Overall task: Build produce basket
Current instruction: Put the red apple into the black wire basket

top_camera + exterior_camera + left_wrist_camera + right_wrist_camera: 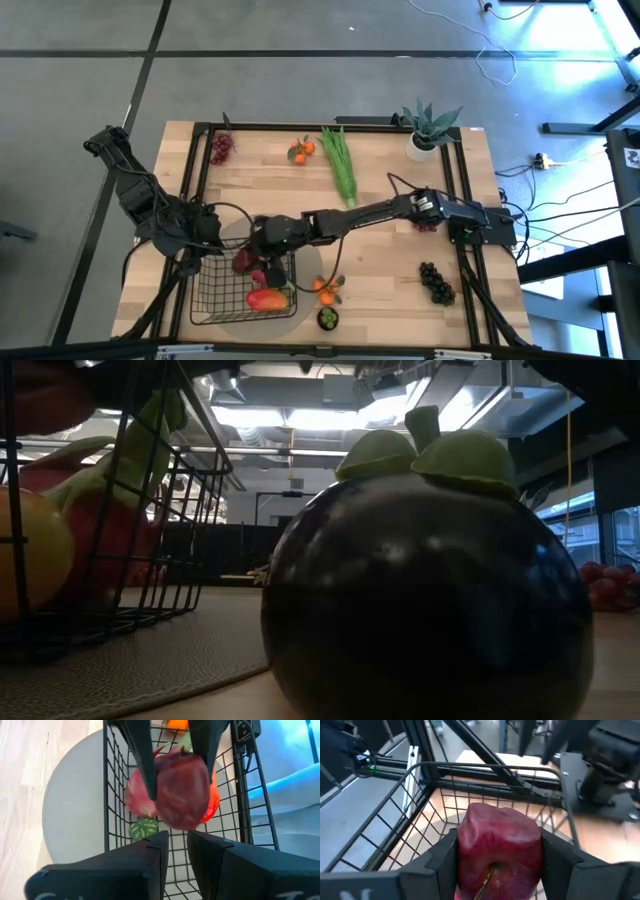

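Note:
The black wire basket stands on a round grey mat, with a pink dragon fruit and a red-orange mango lying on its floor. My right gripper reaches across from the table's right and hangs over the basket's far part, shut on a dark red, apple-like fruit. My left gripper is at the basket's far left corner, its fingers close together in the air above the basket. A dark mangosteen sits on the table just right of the basket. My left gripper is shut above the basket's far left rim, coming down at a slant from the table's left. The basket stands flat on the mat. My right gripper pinches the red fruit's two sides between its fingers, pointing more sideways than down. The fruit is lifted clear above the dragon fruit, with its stem hollow toward the wrist.
Tangerines lie right of the basket, and more near the far edge. A long green bunch, red grapes, dark grapes and a spiky plant in a white pot are spread over the wooden table.

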{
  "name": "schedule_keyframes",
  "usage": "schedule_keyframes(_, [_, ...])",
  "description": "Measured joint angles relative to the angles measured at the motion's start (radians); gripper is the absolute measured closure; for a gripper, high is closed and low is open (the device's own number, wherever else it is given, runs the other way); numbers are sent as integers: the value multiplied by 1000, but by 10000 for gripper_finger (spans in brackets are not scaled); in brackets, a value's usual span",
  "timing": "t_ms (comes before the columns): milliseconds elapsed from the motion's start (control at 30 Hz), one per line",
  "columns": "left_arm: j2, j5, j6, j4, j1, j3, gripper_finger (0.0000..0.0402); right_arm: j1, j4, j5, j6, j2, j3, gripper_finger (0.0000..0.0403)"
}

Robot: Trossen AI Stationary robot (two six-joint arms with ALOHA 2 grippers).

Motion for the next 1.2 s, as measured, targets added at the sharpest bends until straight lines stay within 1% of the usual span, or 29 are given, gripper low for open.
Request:
schedule_keyframes(133, [-1,2,-12,0,0,0,342,-3,83,-15,-4,39,0,208])
schedule_keyframes(233, [-1,3,-18,1,0,0,342,-10,75,-14,-4,67,0,208])
schedule_keyframes(500, [-1,5,-36,1,0,0,342,-14,71,-38,-32,77,0,206])
schedule_keyframes(900, [-1,5,-35,1,0,0,342,-19,65,-38,-52,77,0,172])
schedule_keyframes(1000, [-1,5,-34,1,0,0,342,-20,65,-38,-54,77,0,171])
schedule_keyframes(1200, [-1,5,30,1,0,0,342,-22,57,-37,-51,77,0,176])
